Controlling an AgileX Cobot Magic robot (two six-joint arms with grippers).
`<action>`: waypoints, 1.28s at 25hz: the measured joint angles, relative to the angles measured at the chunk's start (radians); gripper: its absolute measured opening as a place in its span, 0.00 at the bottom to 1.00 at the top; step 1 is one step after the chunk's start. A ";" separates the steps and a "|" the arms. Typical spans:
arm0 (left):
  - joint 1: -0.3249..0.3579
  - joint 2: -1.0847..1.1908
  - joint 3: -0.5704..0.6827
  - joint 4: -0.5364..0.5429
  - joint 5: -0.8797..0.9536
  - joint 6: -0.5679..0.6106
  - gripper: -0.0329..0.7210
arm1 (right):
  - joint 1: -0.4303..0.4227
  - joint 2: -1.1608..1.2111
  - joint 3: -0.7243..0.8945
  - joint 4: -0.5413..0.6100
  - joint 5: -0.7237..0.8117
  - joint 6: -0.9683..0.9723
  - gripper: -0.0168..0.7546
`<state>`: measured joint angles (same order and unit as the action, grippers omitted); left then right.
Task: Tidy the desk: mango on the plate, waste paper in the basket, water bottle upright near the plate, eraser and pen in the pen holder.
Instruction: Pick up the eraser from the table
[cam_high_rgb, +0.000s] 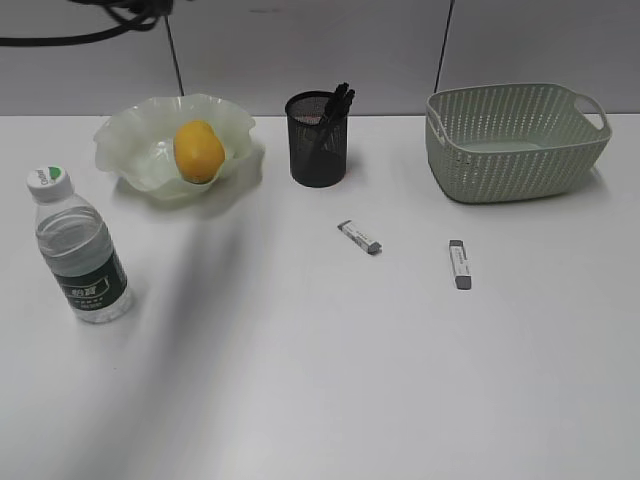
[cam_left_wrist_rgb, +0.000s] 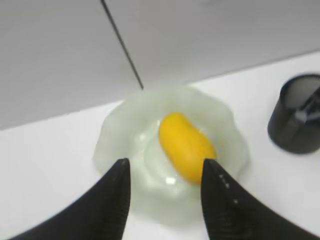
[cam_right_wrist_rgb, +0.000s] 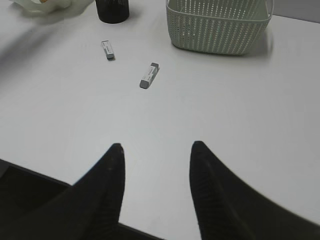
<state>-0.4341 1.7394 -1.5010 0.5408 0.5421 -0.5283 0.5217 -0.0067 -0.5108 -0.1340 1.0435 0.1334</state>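
Observation:
The mango (cam_high_rgb: 198, 151) lies in the wavy-rimmed plate (cam_high_rgb: 130, 140) at the back left of the desk (cam_high_rgb: 300, 380). The water bottle (cam_high_rgb: 80, 250) stands upright at the left, in front of the plate. The black pen holder (cam_high_rgb: 317, 150) holds dark pens. Two grey-and-white erasers (cam_high_rgb: 360, 237) (cam_high_rgb: 460, 264) lie mid-desk. The basket (cam_high_rgb: 515, 140) stands at the back right. No waste paper shows. My left gripper (cam_left_wrist_rgb: 165, 167) is open and empty, above the plate (cam_left_wrist_rgb: 120, 135) and mango (cam_left_wrist_rgb: 186, 146). My right gripper (cam_right_wrist_rgb: 156, 150) is open and empty over bare desk, with the erasers (cam_right_wrist_rgb: 107, 49) (cam_right_wrist_rgb: 149, 75) ahead.
In the right wrist view the basket (cam_right_wrist_rgb: 220, 27) stands at the top, right of the middle, and the pen holder (cam_right_wrist_rgb: 112, 10) at the top edge. A grey wall panel with dark seams runs behind the desk. A black cable (cam_high_rgb: 90, 30) hangs at the top left.

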 joint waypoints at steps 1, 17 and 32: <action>0.000 -0.055 0.053 -0.006 0.045 0.032 0.50 | 0.000 0.000 0.000 0.000 0.000 0.000 0.47; -0.001 -1.253 0.750 -0.407 0.556 0.405 0.45 | 0.000 0.000 0.000 -0.004 0.001 0.000 0.47; -0.001 -1.650 0.963 -0.525 0.520 0.476 0.38 | 0.000 -0.001 0.000 -0.005 -0.003 -0.007 0.47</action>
<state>-0.4350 0.0891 -0.5381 0.0162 1.0625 -0.0524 0.5217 -0.0074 -0.5108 -0.1388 1.0400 0.1261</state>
